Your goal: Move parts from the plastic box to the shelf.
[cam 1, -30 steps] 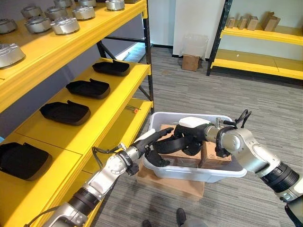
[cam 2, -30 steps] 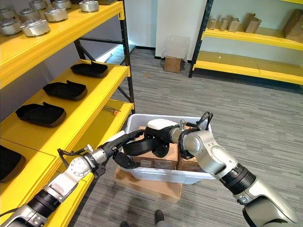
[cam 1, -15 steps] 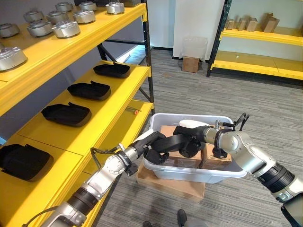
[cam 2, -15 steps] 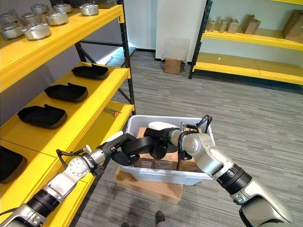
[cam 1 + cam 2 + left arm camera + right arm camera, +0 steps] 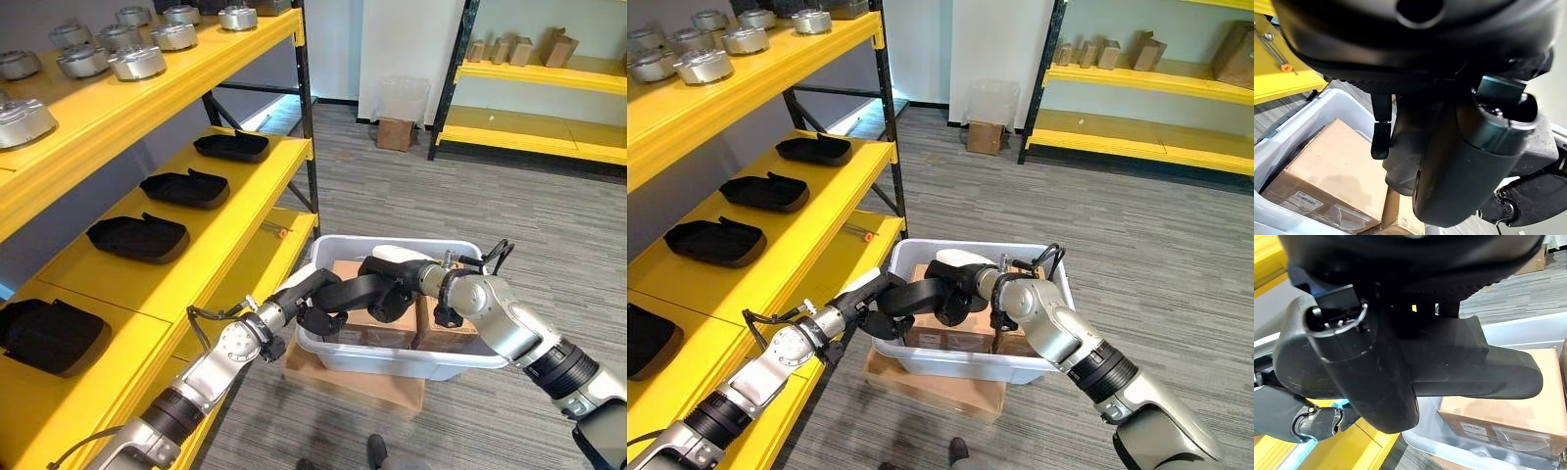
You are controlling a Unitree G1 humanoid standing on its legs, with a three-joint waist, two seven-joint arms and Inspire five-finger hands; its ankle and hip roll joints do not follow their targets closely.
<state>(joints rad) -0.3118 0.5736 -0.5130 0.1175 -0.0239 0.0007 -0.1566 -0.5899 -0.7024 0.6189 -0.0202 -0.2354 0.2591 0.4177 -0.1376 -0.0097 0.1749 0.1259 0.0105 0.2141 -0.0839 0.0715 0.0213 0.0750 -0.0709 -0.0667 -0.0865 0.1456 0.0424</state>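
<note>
A long black moulded part (image 5: 355,291) hangs just above the white plastic box (image 5: 392,358), held at both ends. My left hand (image 5: 308,297) is shut on its left end, over the box's left rim. My right hand (image 5: 394,277), thumb under a white cover, is shut on the right end above the box's middle. The right wrist view shows the part (image 5: 1484,374) running out past the hand. Brown cardboard boxes (image 5: 447,331) lie in the plastic box. The yellow shelf (image 5: 245,211) stands to the left, with matching black parts (image 5: 137,238) spaced along its middle level.
Round metal parts (image 5: 134,59) line the top shelf level. A screwdriver (image 5: 275,227) lies on the lower level near the post (image 5: 310,147). The plastic box rests on flat cardboard (image 5: 353,380). A second yellow rack (image 5: 549,73) stands far right, with grey carpet between.
My left hand went from spread fingers beside the part to curled on its end. The part has stayed at about the same height over the box, with both hands.
</note>
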